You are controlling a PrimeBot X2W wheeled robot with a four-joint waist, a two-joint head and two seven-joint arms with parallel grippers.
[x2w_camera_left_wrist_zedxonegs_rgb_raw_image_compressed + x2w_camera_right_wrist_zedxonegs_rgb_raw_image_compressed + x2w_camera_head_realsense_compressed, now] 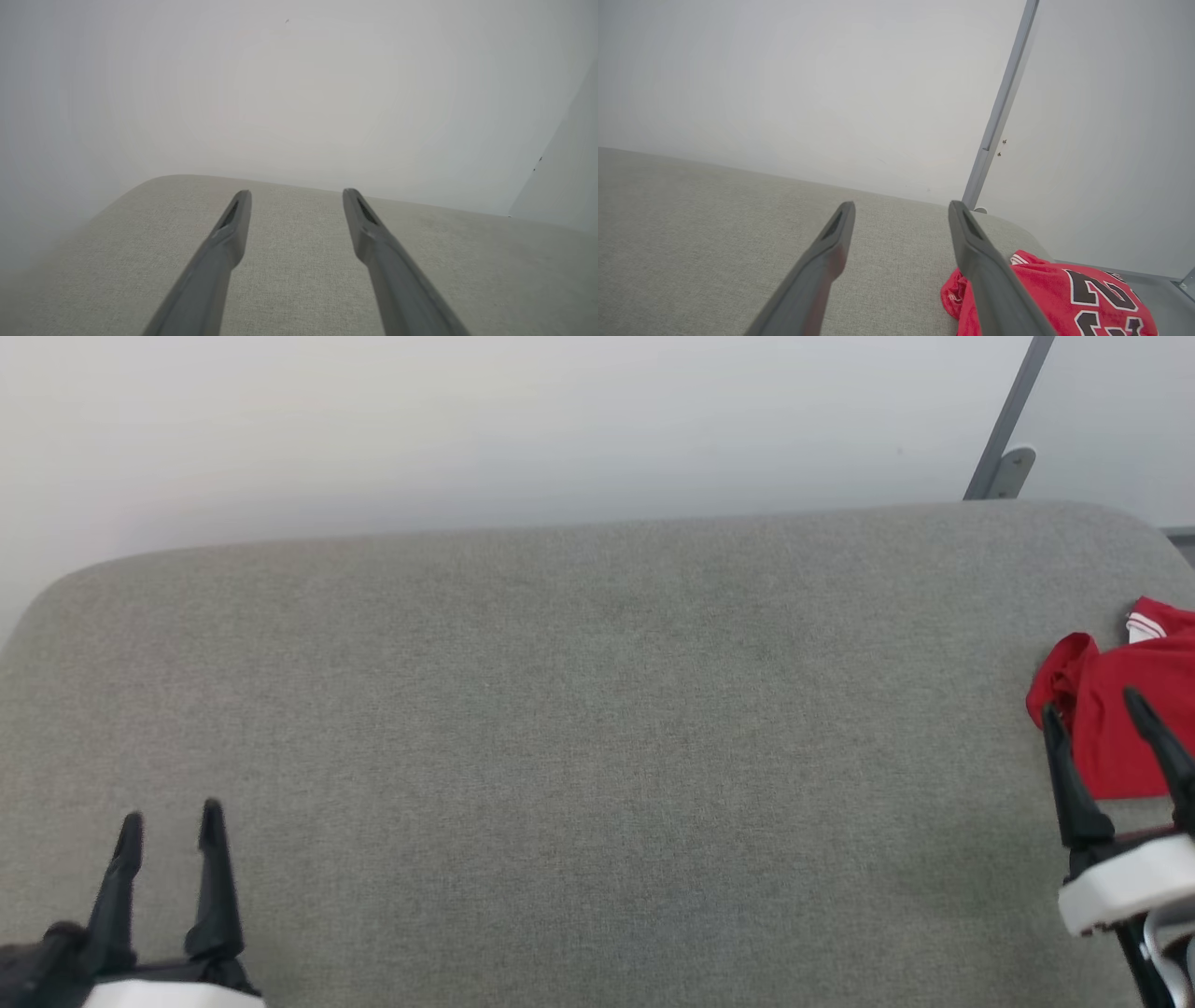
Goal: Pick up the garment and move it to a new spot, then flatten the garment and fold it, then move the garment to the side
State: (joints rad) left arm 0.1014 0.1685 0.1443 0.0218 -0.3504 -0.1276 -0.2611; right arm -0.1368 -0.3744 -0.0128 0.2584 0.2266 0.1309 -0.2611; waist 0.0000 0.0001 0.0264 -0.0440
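I'm looking down on a wide grey fabric-covered surface (579, 728) with rounded far corners, evenly lit. Right behind it runs a plain pale wall (467, 420). Over on my right, a slanted grey metal post (1013, 401) with a small bracket (1016, 462) at its foot borders another pale panel (1120, 420).

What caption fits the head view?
Open left hand and right hand over a gray cushion, red shirt crumpled near the right one.
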